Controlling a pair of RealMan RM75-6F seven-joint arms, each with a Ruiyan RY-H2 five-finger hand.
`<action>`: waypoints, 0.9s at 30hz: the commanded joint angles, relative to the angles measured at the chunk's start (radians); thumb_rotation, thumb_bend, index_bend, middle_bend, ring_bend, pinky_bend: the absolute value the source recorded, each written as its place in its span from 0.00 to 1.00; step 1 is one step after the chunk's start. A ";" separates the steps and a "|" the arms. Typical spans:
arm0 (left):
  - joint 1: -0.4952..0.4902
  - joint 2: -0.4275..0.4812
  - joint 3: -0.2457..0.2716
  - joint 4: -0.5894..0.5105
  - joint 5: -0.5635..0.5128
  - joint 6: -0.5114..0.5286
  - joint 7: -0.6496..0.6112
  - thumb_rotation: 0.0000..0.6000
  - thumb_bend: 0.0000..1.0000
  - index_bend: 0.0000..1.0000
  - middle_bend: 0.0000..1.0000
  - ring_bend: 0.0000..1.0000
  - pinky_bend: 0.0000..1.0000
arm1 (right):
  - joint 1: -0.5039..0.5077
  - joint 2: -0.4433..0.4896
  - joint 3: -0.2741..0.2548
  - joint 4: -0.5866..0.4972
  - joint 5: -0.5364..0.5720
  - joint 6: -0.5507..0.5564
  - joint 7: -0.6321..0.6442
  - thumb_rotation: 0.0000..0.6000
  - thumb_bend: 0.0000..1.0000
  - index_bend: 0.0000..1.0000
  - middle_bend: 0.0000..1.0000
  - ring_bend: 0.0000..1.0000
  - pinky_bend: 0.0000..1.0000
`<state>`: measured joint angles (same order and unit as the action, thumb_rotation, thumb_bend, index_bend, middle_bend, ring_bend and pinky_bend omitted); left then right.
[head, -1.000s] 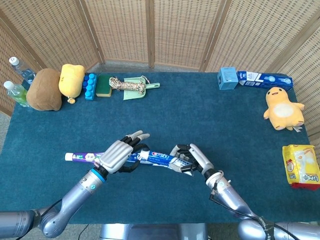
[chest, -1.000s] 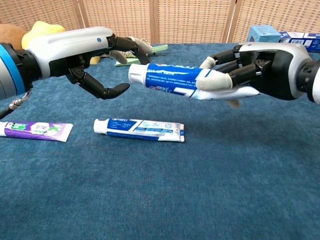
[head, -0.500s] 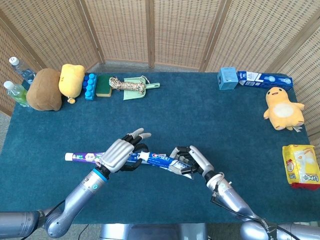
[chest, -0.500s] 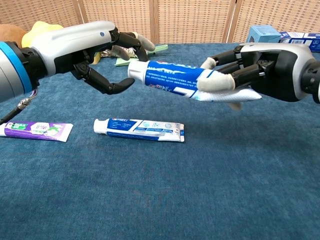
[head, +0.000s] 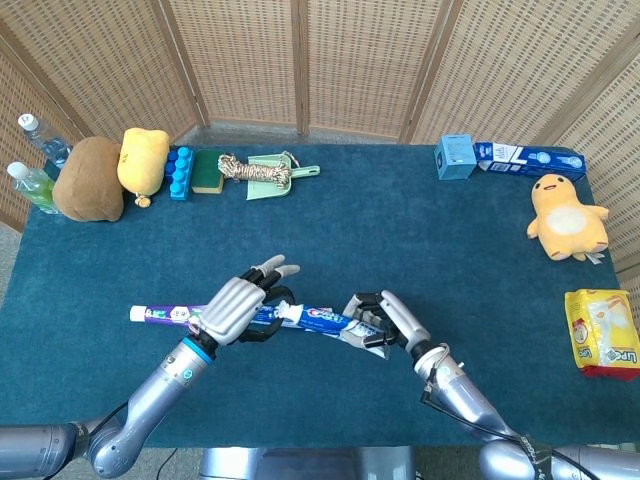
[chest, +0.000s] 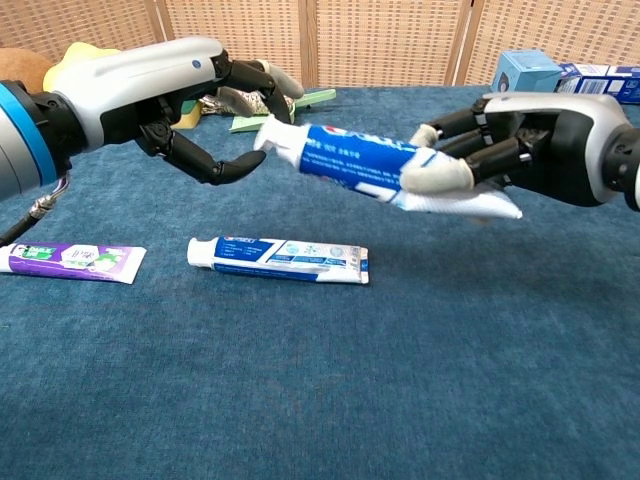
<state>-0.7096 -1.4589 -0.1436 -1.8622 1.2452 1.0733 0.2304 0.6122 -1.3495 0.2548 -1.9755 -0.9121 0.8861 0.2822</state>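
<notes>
your right hand (chest: 520, 160) grips the blue toothpaste tube (chest: 350, 160) by its tail, lifted above the table (chest: 450, 350), while your left hand (chest: 190, 95) hangs spread at its cap, holding nothing.

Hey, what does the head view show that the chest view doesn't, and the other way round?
Only the head view shows the yellow snack bag, the yellow duck plush and the two bottles at the table's left edge.

Only the chest view shows the whole of a second blue toothpaste tube lying flat on the cloth, apart from both hands.

Both show the right robot hand holding a blue toothpaste tube in the air, its cap end at the left robot hand, and the purple tube on the table.
</notes>
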 joint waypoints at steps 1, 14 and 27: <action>0.001 0.001 -0.001 0.000 -0.001 0.000 0.001 1.00 0.45 0.56 0.16 0.03 0.16 | 0.005 -0.003 -0.006 0.003 0.010 0.010 -0.025 1.00 0.51 0.92 0.74 0.72 0.74; 0.002 0.005 -0.001 -0.010 -0.008 -0.007 0.006 1.00 0.45 0.58 0.17 0.03 0.16 | 0.021 -0.028 -0.024 0.002 0.030 0.062 -0.141 1.00 0.52 0.92 0.74 0.72 0.74; 0.012 0.022 -0.004 -0.017 -0.023 -0.015 -0.018 1.00 0.44 0.49 0.15 0.02 0.16 | 0.019 -0.053 -0.033 0.000 0.006 0.087 -0.184 1.00 0.52 0.92 0.74 0.72 0.74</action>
<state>-0.6975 -1.4369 -0.1485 -1.8794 1.2250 1.0617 0.2140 0.6298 -1.3967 0.2260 -1.9748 -0.9003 0.9697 0.1069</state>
